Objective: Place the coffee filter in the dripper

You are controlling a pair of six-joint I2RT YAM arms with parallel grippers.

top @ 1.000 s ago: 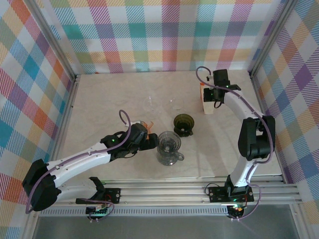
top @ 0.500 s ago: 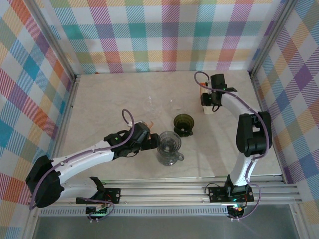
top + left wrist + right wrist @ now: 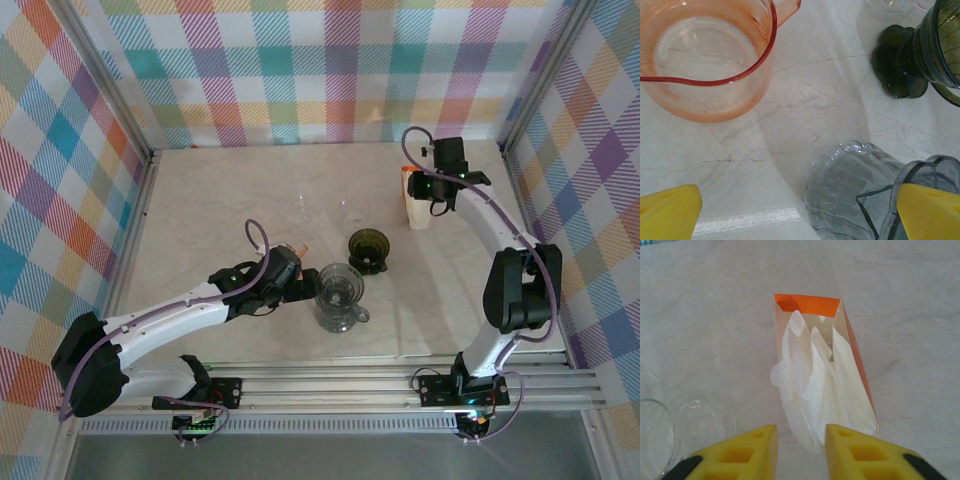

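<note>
Currently the right gripper stands narrowly parted, clamping nothing. Coffee filters sit in their orange box directly ahead of its fingertips, their nearest edge reaching the gap. Left gripper gapes wide, empty, beside the clear glass dripper.

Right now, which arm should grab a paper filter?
Right. The right pincer hangs just over the white paper filters in the orange cardboard box; the left pincer sits far off by the clear ribbed glass cup.
</note>
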